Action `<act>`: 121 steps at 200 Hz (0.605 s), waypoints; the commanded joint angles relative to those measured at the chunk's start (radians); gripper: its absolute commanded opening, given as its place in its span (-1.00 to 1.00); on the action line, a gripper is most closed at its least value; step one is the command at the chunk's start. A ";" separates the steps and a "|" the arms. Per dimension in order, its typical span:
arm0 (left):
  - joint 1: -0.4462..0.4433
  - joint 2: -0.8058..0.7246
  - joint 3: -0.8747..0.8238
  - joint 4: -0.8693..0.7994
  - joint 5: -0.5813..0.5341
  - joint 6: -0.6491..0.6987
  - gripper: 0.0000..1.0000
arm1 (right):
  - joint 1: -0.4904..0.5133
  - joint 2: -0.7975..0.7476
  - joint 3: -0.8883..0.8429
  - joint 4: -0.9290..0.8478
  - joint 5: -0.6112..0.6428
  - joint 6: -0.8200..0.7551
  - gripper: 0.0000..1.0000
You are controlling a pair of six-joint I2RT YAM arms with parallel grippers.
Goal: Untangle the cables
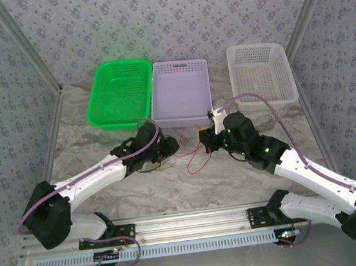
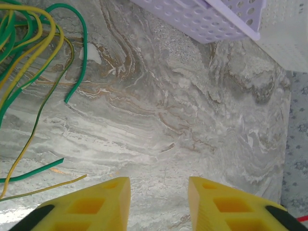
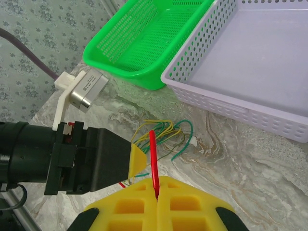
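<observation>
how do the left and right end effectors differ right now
The left end effector has its jaws apart with bare table between them; the right end effector is shut. The right end effector pinches the red cable, which stands up from its tips; the left end effector holds nothing. Both have yellow fingers.

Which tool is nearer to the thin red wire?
Right. The right tool is shut on the thin red wire; the left tool, jaws apart, hangs just beside it, holding nothing.
</observation>
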 commanded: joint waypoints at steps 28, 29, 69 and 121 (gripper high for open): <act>-0.008 -0.015 -0.024 0.018 -0.056 -0.039 -1.00 | 0.008 -0.036 0.021 0.019 0.009 0.027 -1.00; -0.008 -0.016 -0.024 0.016 -0.058 -0.039 -1.00 | 0.008 -0.037 0.021 0.019 0.010 0.027 -1.00; 0.060 -0.102 -0.076 -0.043 -0.104 -0.054 -1.00 | -0.002 -0.142 0.052 -0.034 0.066 0.027 -1.00; 0.196 -0.198 -0.231 -0.003 -0.038 -0.114 -1.00 | -0.006 -0.322 0.093 0.028 0.188 0.014 -1.00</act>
